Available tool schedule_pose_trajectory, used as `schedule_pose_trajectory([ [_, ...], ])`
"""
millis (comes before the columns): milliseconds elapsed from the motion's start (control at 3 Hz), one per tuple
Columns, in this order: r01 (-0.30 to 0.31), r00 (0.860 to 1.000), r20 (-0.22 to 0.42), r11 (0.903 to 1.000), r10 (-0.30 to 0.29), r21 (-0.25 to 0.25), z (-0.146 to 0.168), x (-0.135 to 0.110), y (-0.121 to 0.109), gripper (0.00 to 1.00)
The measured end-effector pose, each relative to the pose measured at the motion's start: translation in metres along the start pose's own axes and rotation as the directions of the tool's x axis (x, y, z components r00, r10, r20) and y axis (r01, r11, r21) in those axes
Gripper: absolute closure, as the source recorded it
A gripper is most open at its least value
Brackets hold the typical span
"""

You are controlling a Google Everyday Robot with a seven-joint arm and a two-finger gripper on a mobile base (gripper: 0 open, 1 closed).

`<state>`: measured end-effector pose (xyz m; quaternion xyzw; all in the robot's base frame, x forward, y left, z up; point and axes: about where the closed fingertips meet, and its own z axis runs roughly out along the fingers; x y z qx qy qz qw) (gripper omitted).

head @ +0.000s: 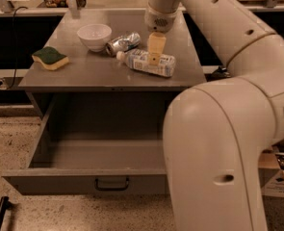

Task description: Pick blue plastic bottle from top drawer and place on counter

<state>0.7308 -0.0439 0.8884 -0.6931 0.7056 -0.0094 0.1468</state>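
The gripper [154, 60] reaches down onto the blue plastic bottle [139, 61], though I cannot tell whether its jaws grip it or stand apart. The bottle lies on its side on the counter [83, 73], nearer the right edge than the left, with its cap beside a silver can [123, 43]. A white bowl [94, 35] sits towards the back edge and a sponge [50, 57] by the left edge; the top drawer [83, 183] stands open below the front edge.

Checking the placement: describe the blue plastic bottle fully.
The blue plastic bottle is small and looks like clear plastic, with a white cap and a pale blue-white label. It lies on its side on the counter, cap pointing left toward the silver can. The gripper reaches down over its middle from above.
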Motion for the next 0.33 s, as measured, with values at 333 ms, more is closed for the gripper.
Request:
schedule_pose_trajectory([
  [333,0.063,0.998,-0.023,0.9976,-0.062,0.028,-0.0304,-0.0102,0.0177,0.0],
])
